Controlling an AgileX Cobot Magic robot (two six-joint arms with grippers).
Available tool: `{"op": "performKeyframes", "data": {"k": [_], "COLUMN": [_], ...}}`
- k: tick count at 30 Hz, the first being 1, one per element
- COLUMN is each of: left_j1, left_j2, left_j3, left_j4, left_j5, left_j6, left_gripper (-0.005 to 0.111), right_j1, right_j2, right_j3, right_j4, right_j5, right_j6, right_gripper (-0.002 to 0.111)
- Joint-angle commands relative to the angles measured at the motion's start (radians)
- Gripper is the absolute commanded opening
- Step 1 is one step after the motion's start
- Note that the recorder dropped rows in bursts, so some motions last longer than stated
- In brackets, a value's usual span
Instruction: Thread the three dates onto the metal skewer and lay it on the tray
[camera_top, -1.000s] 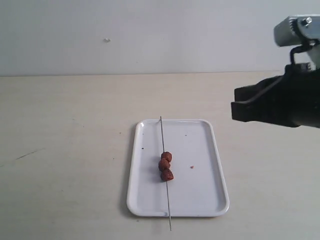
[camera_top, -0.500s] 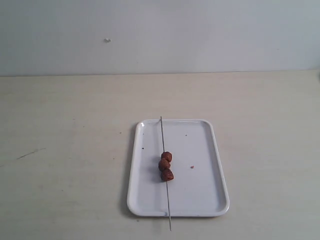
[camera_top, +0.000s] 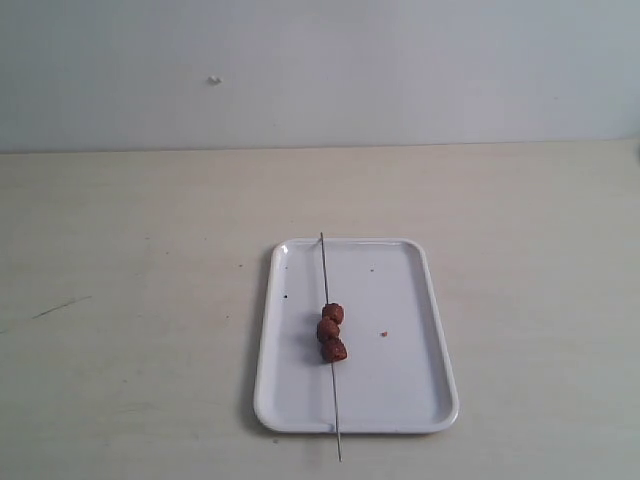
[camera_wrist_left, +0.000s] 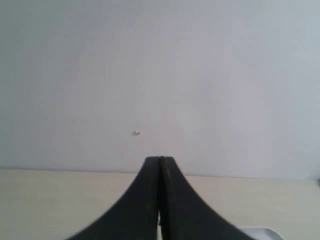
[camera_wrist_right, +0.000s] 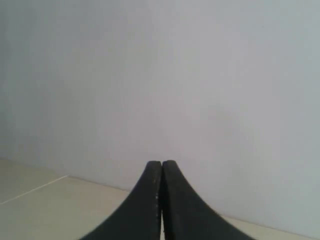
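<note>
From where I sit this reads as the closing step. The three dates (camera_top: 331, 332) are threaded on the metal skewer (camera_top: 325, 270), bunched and touching one another about midway along it. The skewer lies lengthwise on the tray (camera_top: 410, 380), a little toward the tray's left long edge. Its far end is at the far short rim and its near end pokes out past the near short rim, over the table (camera_top: 130, 300). A tiny red crumb (camera_top: 383, 334) sits apart from the dates on the tray floor. Neither arm shows in the exterior view. My left gripper (camera_wrist_left: 159, 165) and right gripper (camera_wrist_right: 161, 165) both have their jaws pressed together on nothing and face the wall. I judge that nothing is left to grasp. The next move only calls for parking the arms well away, since a knock on the overhanging end could roll the skewer.
</note>
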Motion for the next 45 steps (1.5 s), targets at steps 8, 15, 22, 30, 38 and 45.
{"op": "performKeyframes", "data": {"k": [8, 15, 22, 30, 38, 45], "left_j1": [0.001, 0.001, 0.001, 0.001, 0.001, 0.11], "left_j2": [-0.006, -0.006, -0.006, -0.006, -0.006, -0.006], "left_j3": [0.005, 0.005, 0.005, 0.005, 0.005, 0.005], "left_j4": [-0.016, -0.016, -0.016, -0.016, -0.014, -0.004], "left_j5": [0.004, 0.011, 0.011, 0.011, 0.011, 0.008], "left_j6": [0.002, 0.002, 0.002, 0.002, 0.008, 0.089], "left_gripper": [0.0, 0.0, 0.0, 0.0, 0.0, 0.0], "right_j1": [0.0, 0.0, 0.0, 0.0, 0.0, 0.0], "right_j2": [-0.074, -0.074, -0.074, -0.074, -0.074, -0.074], "right_j3": [0.085, 0.085, 0.085, 0.085, 0.085, 0.085], "right_j4": [0.02, 0.026, 0.026, 0.026, 0.026, 0.026], "right_j5": [0.049, 0.077, 0.077, 0.077, 0.077, 0.077], "right_j6": [-0.01, -0.01, -0.01, -0.013, -0.012, -0.014], "right_gripper": [0.0, 0.0, 0.0, 0.0, 0.0, 0.0]}}
